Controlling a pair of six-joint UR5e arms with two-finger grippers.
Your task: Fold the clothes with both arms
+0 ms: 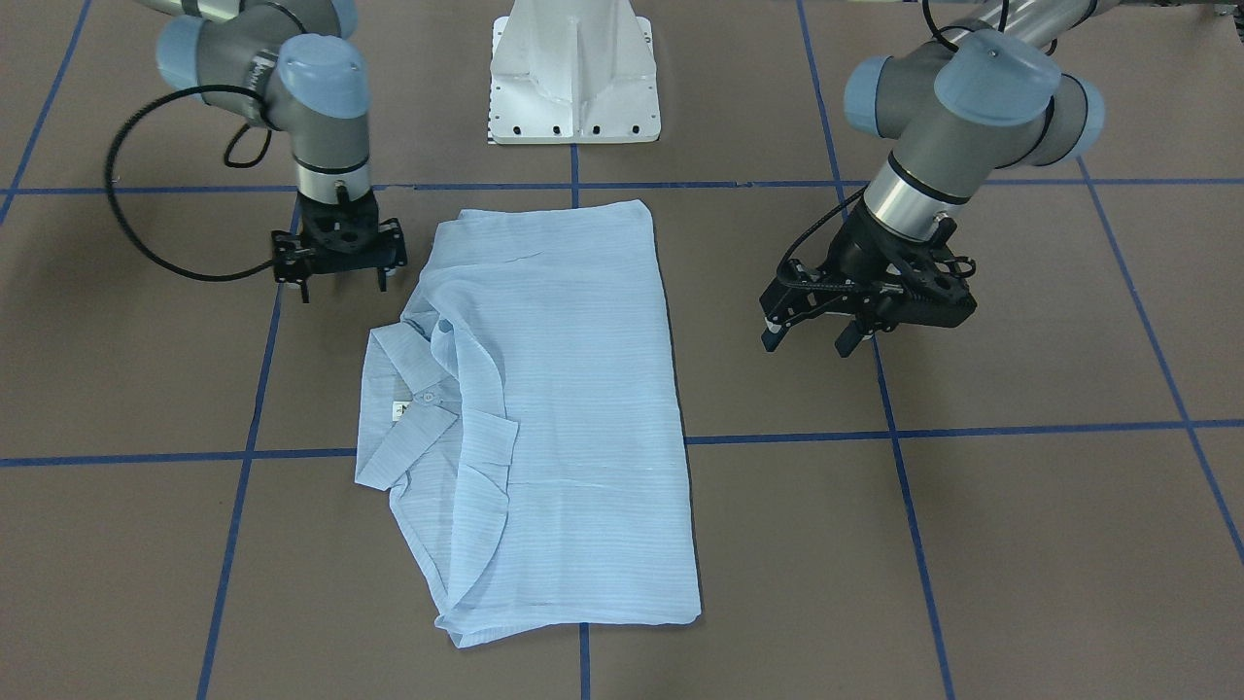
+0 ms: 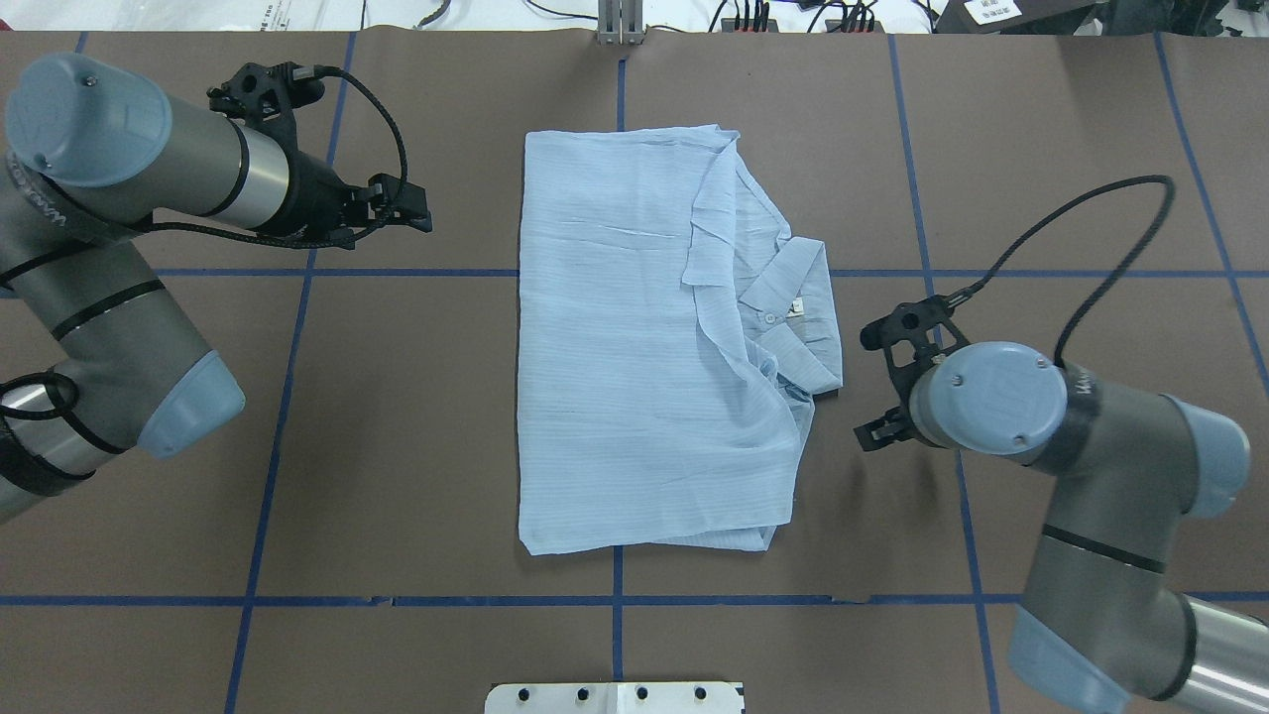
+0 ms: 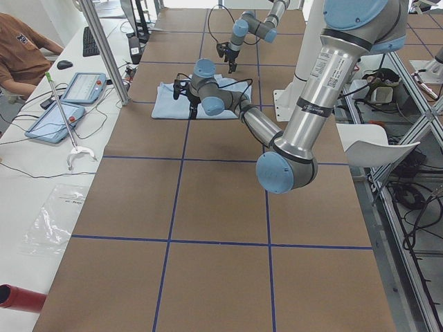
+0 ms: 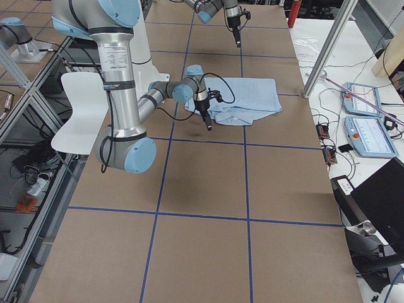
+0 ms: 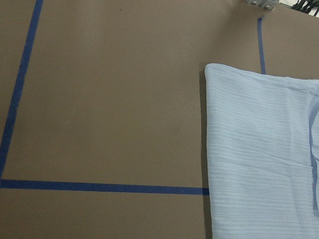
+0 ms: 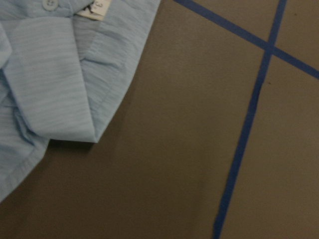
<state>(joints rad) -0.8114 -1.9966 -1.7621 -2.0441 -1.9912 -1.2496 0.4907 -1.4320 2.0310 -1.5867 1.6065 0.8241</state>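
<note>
- I see a brown counter (image 2: pixel 397 446), marked into big squares by blue tape (image 2: pixel 281 397).
- The robot's white pedestal (image 1: pixel 573 78) stands at the counter's edge, on the centre tape line.
- The left-side view shows a white desk (image 3: pixel 28 166) along the counter. It holds two tablets (image 3: pixel 83 86) and a keyboard (image 3: pixel 90 41), with a person (image 3: pixel 21 48) in a brown top seated there.
- A white body shell sits on the robot's side, among aluminium framing.
- The shirt (image 2: pixel 634 347) lies flat in the middle of the counter, folded to a rough rectangle. Its collar points toward the right arm.
- The left hand (image 1: pixel 809 342) hangs released above bare counter, fingers spread, apart from the shirt's plain folded edge.
- The right hand (image 1: pixel 343 289) is also released and holds nothing. It is just beside the collar end and does not touch it.
- A small white neck label (image 6: pixel 92 9) sits by a white button (image 6: pixel 50 4). I see dark print with what looks like a 3, cropped too much to read.
- White lettering (image 2: pixel 1083 382) runs along the right arm, too small for me to read.
</note>
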